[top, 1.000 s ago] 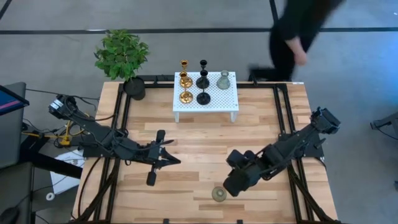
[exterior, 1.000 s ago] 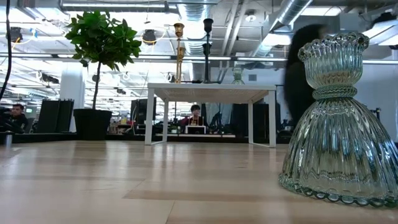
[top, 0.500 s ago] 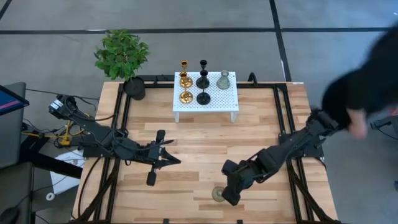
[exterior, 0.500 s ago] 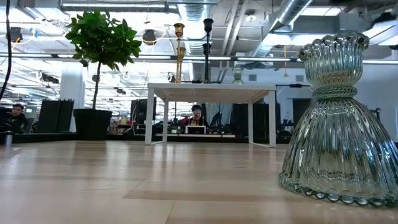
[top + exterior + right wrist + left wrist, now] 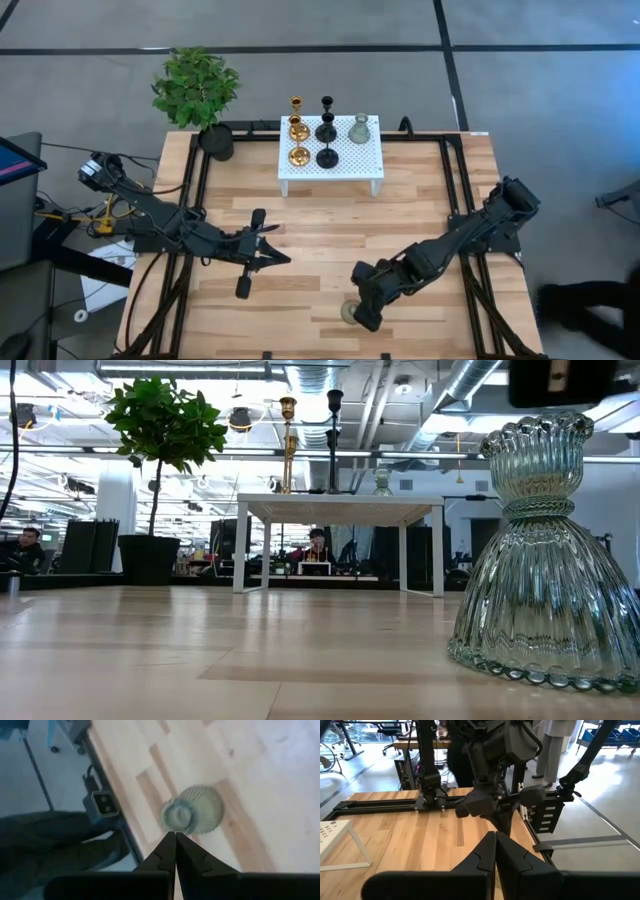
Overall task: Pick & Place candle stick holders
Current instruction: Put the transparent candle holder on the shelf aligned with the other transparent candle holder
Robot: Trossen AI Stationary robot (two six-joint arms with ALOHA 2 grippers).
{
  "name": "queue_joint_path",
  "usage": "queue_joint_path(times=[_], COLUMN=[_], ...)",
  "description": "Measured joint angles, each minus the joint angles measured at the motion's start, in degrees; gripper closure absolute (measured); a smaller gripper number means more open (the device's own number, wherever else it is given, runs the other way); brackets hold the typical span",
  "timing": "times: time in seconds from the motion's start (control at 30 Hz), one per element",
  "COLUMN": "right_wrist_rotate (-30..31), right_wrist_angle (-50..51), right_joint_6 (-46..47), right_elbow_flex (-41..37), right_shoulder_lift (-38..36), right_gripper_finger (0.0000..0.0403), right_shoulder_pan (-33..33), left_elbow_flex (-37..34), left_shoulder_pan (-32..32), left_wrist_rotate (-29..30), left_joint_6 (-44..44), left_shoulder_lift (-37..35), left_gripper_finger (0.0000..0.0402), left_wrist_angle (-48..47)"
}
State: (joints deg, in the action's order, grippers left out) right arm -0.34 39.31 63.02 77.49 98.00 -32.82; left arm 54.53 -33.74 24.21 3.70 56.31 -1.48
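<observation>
Grey-green candle stick holder (image 5: 545,560): ribbed glass, flared skirt base, beaded rim, upright on surface (image 5: 320,230). Right pincer (image 5: 362,318) closed, empty, above it. Left pincer (image 5: 284,258) closed, empty.

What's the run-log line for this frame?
right gripper: shut, above grey-green holder | left gripper: shut, waiting mid-table | five holders on white stand

The worktop (image 5: 320,240) is pale wood with darker strips. The near candle stick holder (image 5: 545,550) is ribbed grey-green glass (almost transparent). The small stand (image 5: 331,158) is white with dots.
</observation>
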Motion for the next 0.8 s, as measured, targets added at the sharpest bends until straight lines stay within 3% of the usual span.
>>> queue_joint_path(times=[0.2, 0.53, 0.8], right_wrist_rotate=[0.3, -4.8, -6.4], right_wrist_angle=[1.1, 0.7, 0.6], right_joint_6=[1.5, 0.8, 0.0], right_elbow_flex=[0.0, -0.3, -0.4], right_shoulder_lift=[0.4, 5.6, 5.8], right_gripper_finger=[0.0386, 0.0271, 0.0216], right_shoulder_pan=[1.9, 3.0, 3.1], left_elbow_flex=[0.0, 0.0, 0.0], left_shoulder_pan=[0.0, 0.0, 0.0], left_wrist_rotate=[0.0, 0.0, 0.0], left_joint_6=[0.0, 0.0, 0.0], left_shoulder_lift=[0.0, 0.0, 0.0], left_gripper_finger=[0.0396, 0.0396, 0.0393], left_wrist_angle=[0.0, 0.0, 0.0])
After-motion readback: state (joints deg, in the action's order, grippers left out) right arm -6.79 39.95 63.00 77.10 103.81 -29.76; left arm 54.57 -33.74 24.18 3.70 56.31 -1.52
